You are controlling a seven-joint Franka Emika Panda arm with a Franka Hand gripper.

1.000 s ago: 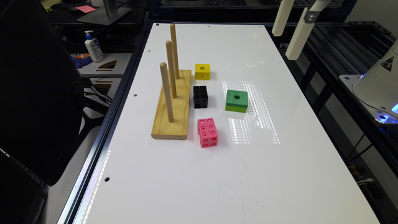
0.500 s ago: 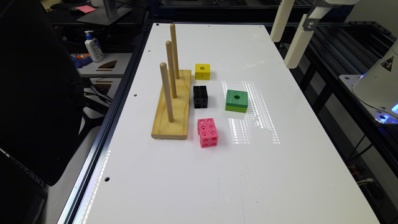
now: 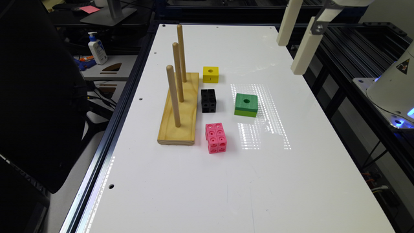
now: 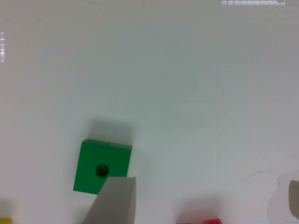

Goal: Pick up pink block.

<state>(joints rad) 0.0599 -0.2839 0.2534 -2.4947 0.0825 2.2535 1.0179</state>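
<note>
Exterior view, gripper: I've got the gripper high over the counter, toward the exterior view's right, well apart from every block.
Exterior view, target: the pink block lies flat on the counter, just beside the near end of the wooden peg board, on the exterior view's right of it.
Exterior view, neighbours: the black block sits beyond the pink one, the yellow block further back, and the green block off to the exterior view's right.
Wrist view, target: only a blurred pink sliver of the block shows at the frame edge, so I'm not centred over it.
Wrist view, neighbours: the green block is nearly under the camera, with a corner of yellow at the edge.
Wrist view, gripper state: one grey finger pokes in and a second grey shape sits far across the frame; I read that as spread wide and holding nothing.
Progress: approach barely begun, I judge.
Risk, wrong pick: dropping straight from here lands on bare counter, not pink.
Risk, collision: the pegs stand tall beside the target; a low sideways sweep could clip them.
Risk, nudge: black sits close behind, so a finger could knock it.
</note>
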